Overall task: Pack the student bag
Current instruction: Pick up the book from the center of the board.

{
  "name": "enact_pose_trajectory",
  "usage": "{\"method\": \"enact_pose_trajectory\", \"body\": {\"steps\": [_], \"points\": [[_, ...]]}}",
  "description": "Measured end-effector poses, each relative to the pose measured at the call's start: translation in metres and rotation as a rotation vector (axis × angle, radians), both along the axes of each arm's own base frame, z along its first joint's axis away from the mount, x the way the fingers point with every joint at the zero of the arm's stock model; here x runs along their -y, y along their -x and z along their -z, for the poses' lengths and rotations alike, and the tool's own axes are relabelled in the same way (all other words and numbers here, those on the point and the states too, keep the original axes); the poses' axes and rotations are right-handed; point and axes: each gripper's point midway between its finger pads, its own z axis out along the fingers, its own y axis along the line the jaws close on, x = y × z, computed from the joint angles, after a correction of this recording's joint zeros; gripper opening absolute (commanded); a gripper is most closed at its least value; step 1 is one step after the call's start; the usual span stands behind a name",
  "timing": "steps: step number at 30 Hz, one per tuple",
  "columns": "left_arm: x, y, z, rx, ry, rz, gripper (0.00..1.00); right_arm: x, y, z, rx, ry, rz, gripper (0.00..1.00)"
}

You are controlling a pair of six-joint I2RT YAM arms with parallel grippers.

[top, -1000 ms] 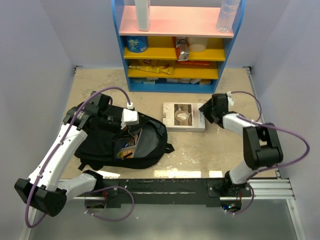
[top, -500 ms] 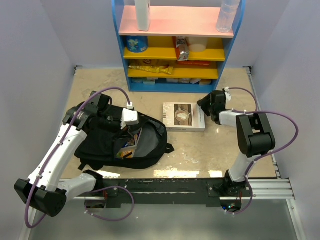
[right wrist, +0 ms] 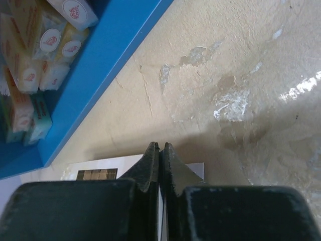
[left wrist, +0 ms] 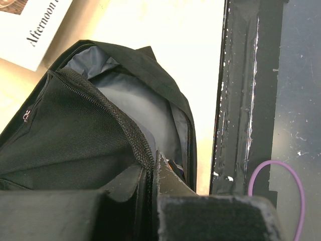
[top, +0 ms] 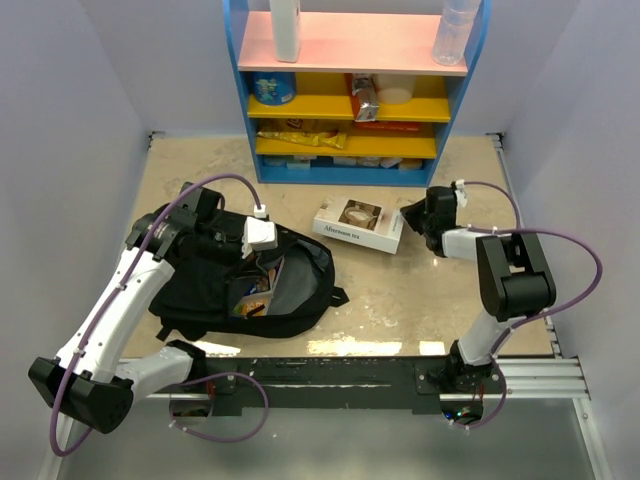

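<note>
The black student bag (top: 200, 290) lies open at the left of the table, with colourful items (top: 258, 292) showing inside. My left gripper (top: 262, 258) is shut on the zipper rim of the bag's opening (left wrist: 131, 131), holding it up; in the left wrist view the gripper (left wrist: 150, 161) pinches the fabric. A white book (top: 356, 225) with a picture on its cover sits mid-table, its right side raised off the surface. My right gripper (top: 410, 222) is shut on that right edge. The right wrist view has the gripper (right wrist: 159, 146) closed on the thick white book (right wrist: 90, 164).
A blue shelf unit (top: 355, 160) with yellow and pink boards stands at the back, holding packets, a tin and bottles; its blue base (right wrist: 100, 60) is just beyond the book. White walls close in both sides. A black rail (left wrist: 241, 100) runs along the near edge.
My right gripper has closed on the book's right edge, and the book has tilted up and shifted slightly left. The left arm and the bag have not moved.
</note>
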Motion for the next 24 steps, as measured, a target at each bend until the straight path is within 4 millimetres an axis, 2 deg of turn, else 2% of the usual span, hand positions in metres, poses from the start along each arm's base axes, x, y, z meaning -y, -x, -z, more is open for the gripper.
{"method": "enact_pose_trajectory", "body": {"steps": [4, 6, 11, 15, 17, 20, 24], "points": [[0.000, 0.000, 0.000, 0.000, 0.000, 0.000, 0.00, 0.001, 0.009, -0.006, -0.002, 0.001, 0.000, 0.00], [0.000, 0.000, 0.000, 0.000, 0.000, 0.000, 0.00, 0.002, 0.015, -0.016, 0.008, 0.001, 0.000, 0.00], [0.000, -0.002, -0.001, 0.002, 0.002, -0.006, 0.00, 0.004, 0.034, -0.059, 0.082, -0.013, -0.009, 0.00], [0.001, -0.011, -0.003, 0.019, 0.003, -0.046, 0.00, 0.003, 0.064, -0.096, 0.166, -0.051, -0.027, 0.00], [0.002, -0.016, -0.004, 0.027, 0.006, -0.066, 0.00, 0.002, 0.077, -0.101, 0.177, -0.071, -0.031, 0.00], [0.003, -0.022, -0.006, 0.038, 0.009, -0.095, 0.00, 0.005, 0.096, -0.095, 0.152, -0.085, -0.019, 0.00], [0.002, -0.028, -0.008, 0.048, 0.009, -0.121, 0.00, 0.008, 0.108, -0.099, 0.133, -0.077, -0.014, 0.00]]}}
